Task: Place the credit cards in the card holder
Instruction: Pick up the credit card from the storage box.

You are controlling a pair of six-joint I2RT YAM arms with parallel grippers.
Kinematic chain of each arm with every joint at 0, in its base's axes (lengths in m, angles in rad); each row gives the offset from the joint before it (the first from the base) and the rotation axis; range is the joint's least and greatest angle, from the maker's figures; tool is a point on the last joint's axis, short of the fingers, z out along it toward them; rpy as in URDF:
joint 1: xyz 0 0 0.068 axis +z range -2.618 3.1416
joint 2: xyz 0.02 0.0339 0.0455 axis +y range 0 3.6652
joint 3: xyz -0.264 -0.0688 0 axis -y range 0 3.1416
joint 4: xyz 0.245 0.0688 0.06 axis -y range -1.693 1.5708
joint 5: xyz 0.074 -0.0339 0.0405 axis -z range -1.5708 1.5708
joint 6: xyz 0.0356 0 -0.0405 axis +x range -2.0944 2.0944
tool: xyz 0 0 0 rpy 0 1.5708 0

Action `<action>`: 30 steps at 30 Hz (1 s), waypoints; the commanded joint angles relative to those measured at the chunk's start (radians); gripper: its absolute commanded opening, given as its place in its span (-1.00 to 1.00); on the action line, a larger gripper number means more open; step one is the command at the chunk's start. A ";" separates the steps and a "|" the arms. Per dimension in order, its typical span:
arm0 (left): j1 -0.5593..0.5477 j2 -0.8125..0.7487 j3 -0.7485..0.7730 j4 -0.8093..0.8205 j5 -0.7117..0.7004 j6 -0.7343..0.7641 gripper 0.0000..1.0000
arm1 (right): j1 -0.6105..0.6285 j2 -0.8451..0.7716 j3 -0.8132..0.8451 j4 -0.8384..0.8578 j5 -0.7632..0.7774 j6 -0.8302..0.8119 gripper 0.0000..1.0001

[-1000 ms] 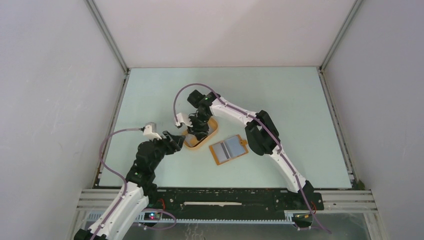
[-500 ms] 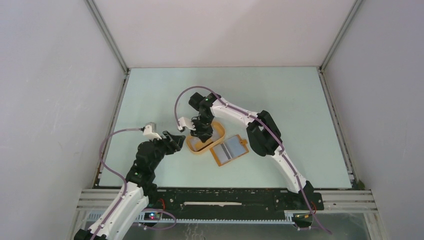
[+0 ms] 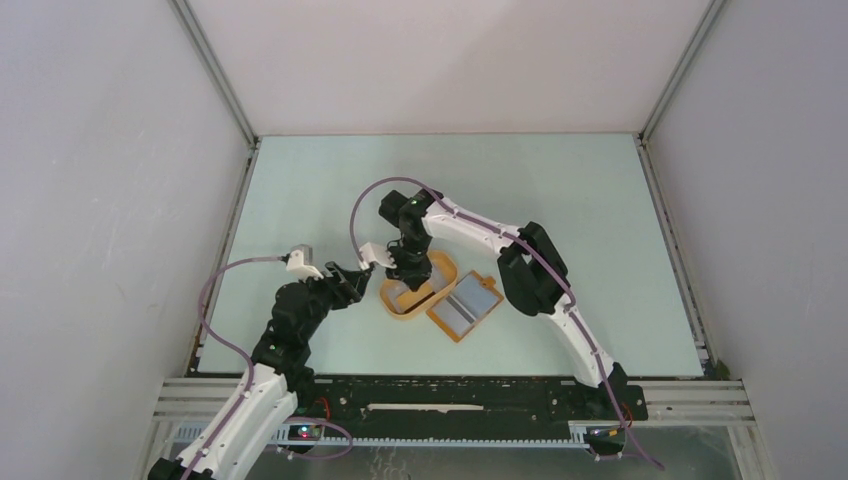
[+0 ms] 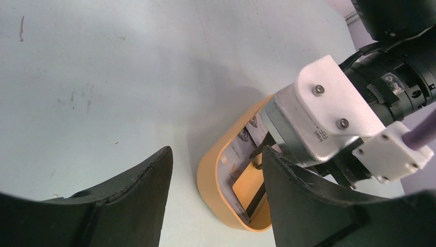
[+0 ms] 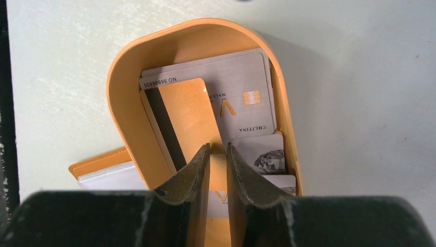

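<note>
Right tool (image 5: 218,149) in the tray (image 5: 115,77).
We cannot tell if it grips the orange card (image 5: 190,113); a loose pinch could drop it. Card holder (image 3: 465,305): four o'clock.

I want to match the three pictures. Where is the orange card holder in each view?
Top external: card holder at centre, just right of the tray.
Left wrist: not in it.
Right wrist: lower left, partly hidden by the tray.
Shared landmark: the oval orange tray.

The right gripper (image 5: 218,159), fingers nearly together, reaches into the orange tray (image 5: 123,67). Just ahead of the fingers, an orange card (image 5: 187,118) overlaps a grey card (image 5: 241,77). The card holder (image 5: 100,172) lies to their left.
</note>
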 commanded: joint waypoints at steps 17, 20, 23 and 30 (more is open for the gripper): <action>0.012 -0.003 -0.034 0.022 0.014 0.025 0.38 | 0.026 -0.161 -0.122 -0.083 0.002 -0.015 -0.49; 0.012 -0.003 -0.033 0.021 0.014 0.025 0.38 | 0.026 -0.174 -0.141 -0.090 0.001 -0.022 -0.48; 0.013 -0.003 -0.034 0.022 0.016 0.025 0.38 | 0.027 -0.191 -0.164 -0.092 0.000 -0.028 -0.45; 0.013 -0.006 -0.035 0.020 0.020 0.025 0.38 | 0.030 -0.216 -0.208 -0.096 -0.006 -0.044 -0.41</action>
